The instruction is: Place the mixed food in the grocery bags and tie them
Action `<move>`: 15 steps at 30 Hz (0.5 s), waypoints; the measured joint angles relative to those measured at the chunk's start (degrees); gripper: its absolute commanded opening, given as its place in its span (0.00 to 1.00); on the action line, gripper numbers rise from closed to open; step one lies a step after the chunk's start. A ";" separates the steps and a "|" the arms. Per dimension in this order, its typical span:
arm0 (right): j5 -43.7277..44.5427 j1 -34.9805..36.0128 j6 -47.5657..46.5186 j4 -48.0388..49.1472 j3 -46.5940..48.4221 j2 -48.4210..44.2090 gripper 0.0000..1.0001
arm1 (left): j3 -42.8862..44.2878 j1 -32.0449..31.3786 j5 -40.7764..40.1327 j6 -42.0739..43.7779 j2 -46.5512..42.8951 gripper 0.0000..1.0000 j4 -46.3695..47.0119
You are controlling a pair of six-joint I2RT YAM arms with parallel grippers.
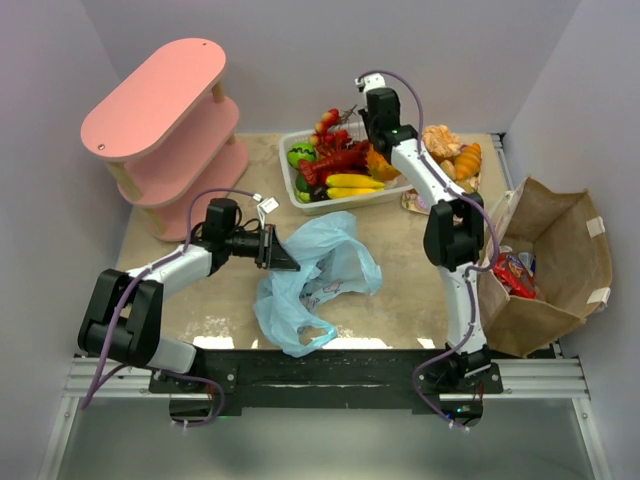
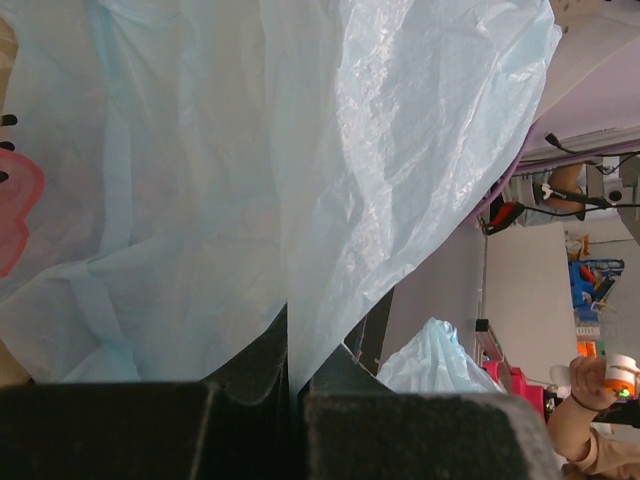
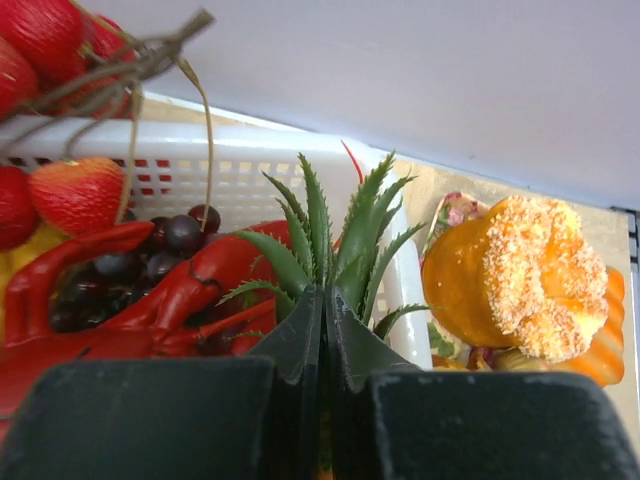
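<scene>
The pineapple (image 3: 322, 235) sits at the right end of the white basket (image 3: 250, 165), upper centre in the top view, beside the red lobster (image 3: 200, 280). The right jaws are clenched on its green crown. That tuft looks stiff but springy and the fruit light, so I judge the crown a fair handle, though the body may swing. The basket wall stands close on the right, so straight up looks the clearest way out. The blue bag (image 1: 330, 265) lies mid-tabletop (image 1: 420, 290), its thin, slippery film pinched in the left jaws. The brown paper bag (image 1: 560, 240) stands open at the right edge.
</scene>
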 measured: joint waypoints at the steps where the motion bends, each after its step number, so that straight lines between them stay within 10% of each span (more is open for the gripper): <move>1: -0.57 0.02 0.28 0.02 -0.50 -1.11 0.00 | 0.00 0.09 0.00 0.00 0.00 0.00 0.00; 15: -15.08 0.81 6.49 7.21 -18.67 -29.42 0.00 | 0.09 1.03 0.02 -3.89 0.26 0.00 3.80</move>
